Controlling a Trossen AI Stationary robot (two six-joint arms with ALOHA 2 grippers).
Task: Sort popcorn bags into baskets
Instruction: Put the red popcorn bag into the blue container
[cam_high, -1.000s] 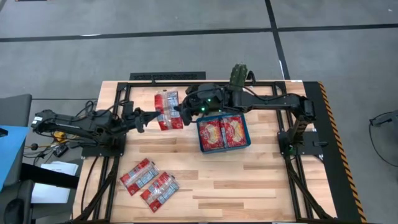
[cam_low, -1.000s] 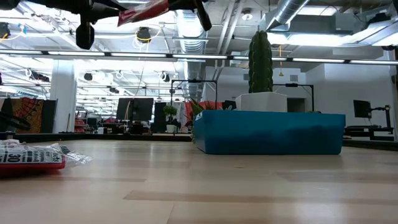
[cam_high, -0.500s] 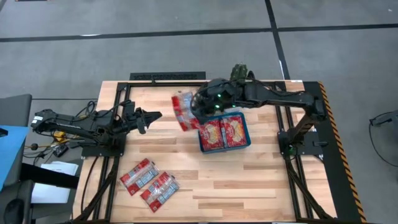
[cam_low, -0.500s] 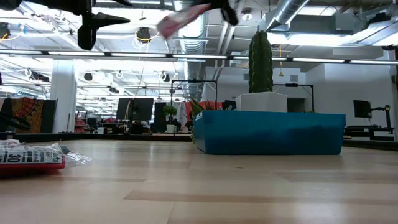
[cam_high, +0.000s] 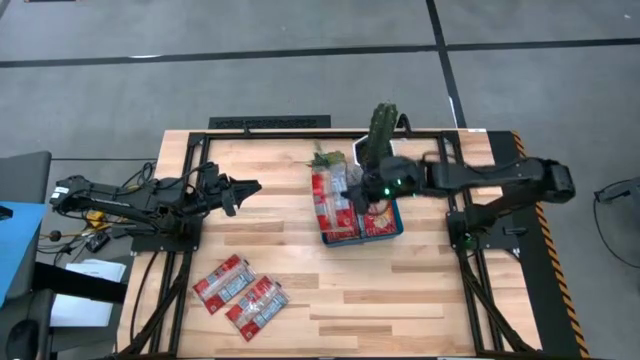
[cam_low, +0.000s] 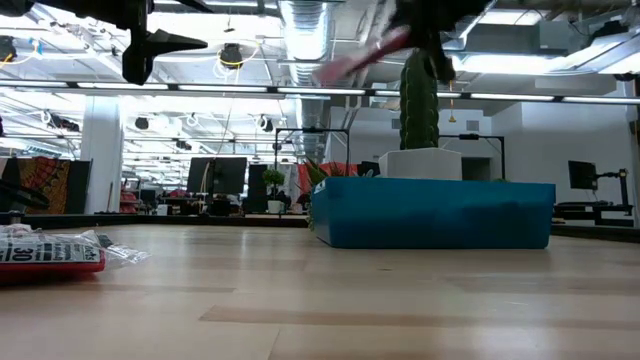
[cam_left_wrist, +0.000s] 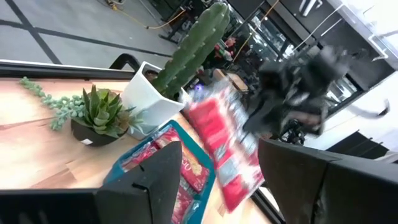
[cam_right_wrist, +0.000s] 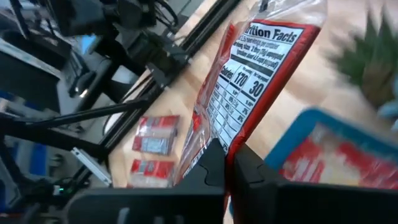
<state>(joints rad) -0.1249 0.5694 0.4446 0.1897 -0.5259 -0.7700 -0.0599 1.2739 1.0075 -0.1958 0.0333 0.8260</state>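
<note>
Carried farther right since the earlier frame: popcorn bag (cam_high: 329, 196), clamped by one edge in the right gripper (cam_high: 352, 192), now hung above the left half of the teal tray (cam_high: 398, 222), two packets already inside. Judged light, thin and floppy, film slippery; best pinched at a sealed edge. Left gripper (cam_high: 250, 186) parked well left of the tray, fingers spread, empty. Two more bags (cam_high: 240, 291) lay near the table's front-left.

overhead and table-level views, both showing tray (cam_high: 327, 236)
</note>
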